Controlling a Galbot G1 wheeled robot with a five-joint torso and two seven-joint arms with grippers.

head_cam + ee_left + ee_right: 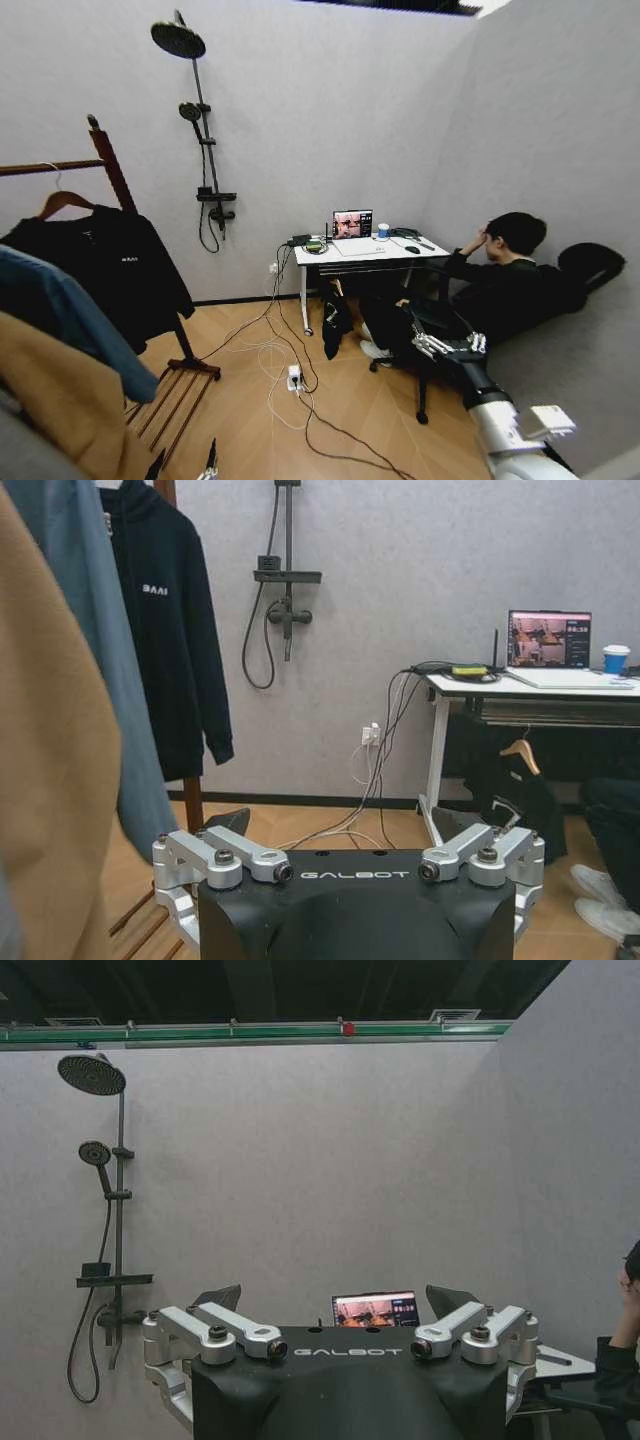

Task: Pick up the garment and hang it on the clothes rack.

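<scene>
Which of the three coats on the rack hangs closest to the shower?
The black jacket, on the wooden hanger beside the rack's upright. The teal-blue jacket and tan coat hang farther from it.

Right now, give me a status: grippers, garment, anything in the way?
Left gripper open, empty, low by rack. Right gripper open, empty. Black garment hangs on rack bar. Cables on floor ahead.
</scene>
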